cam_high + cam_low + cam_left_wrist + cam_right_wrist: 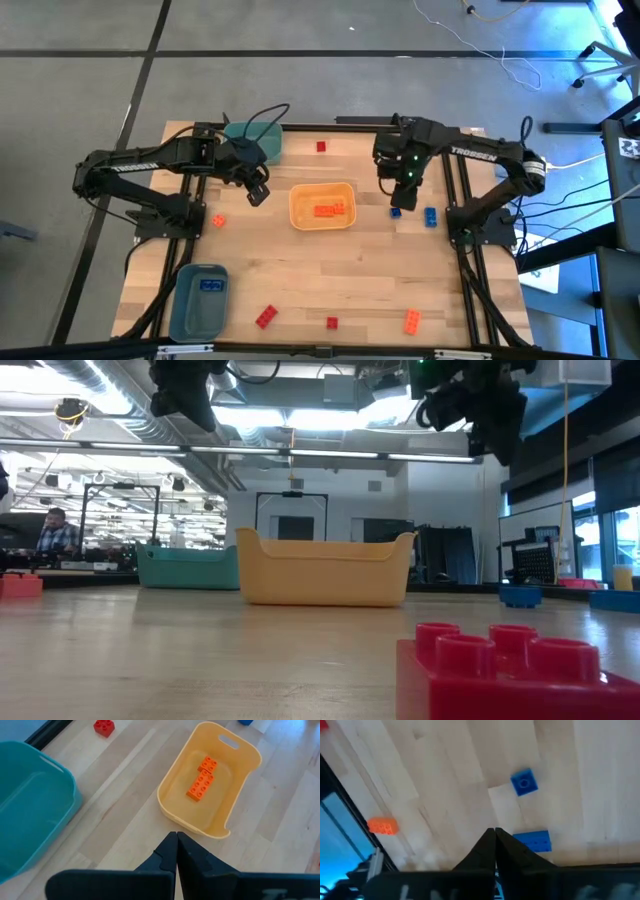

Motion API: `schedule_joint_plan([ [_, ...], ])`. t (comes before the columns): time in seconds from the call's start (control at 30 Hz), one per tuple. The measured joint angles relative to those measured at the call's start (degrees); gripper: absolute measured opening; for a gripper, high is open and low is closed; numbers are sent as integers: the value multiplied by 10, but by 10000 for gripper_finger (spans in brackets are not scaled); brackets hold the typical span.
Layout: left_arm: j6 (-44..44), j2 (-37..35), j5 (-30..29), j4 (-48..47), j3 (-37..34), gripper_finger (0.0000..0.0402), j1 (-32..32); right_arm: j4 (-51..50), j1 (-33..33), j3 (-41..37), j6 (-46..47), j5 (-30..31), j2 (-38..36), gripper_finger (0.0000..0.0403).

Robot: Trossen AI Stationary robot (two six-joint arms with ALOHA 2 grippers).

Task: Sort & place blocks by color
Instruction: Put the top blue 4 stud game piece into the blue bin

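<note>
Hovering pressed together and empty right of centre frame, right gripper (407,183) over two blue blocks (430,216), left gripper (258,193) idling pressed together beside yellow-orange bin (296,212) holding orange blocks (329,209).

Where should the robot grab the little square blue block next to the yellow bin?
Probably from straight above. The square blue block lies flat on the table, studs down, with bare wood all round, so the right gripper, hanging shut nearby, could open and pinch two opposite flat sides. Its low, boxy shape offers no handle. The oblong blue block lies apart and shouldn't get in the way.
</note>
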Motion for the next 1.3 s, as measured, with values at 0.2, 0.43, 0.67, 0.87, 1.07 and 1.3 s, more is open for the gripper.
schedule_joint_plan([
  [0.2, 0, 0, 0, 0, 0, 0, 0, 2, 30, -1, -27, 62, 7, 52],
  [0.43, 0, 0, 0, 0, 0, 0, -1, 30, 43, 0, -45, 110, 14, 120],
  [0.67, -1, 0, 0, 3, 0, 0, -12, 49, 48, 0, -31, 162, 17, 180],
  [0.87, -5, 0, 0, 3, 0, 0, -20, 106, 48, -1, -37, 160, 17, 186],
  [1.07, -6, 0, 0, 3, 0, 0, -21, 159, 48, 0, 15, 144, 20, 186],
  [1.3, -2, 0, 0, 2, 0, 0, -21, 142, 48, -1, -37, 144, 49, 186],
])
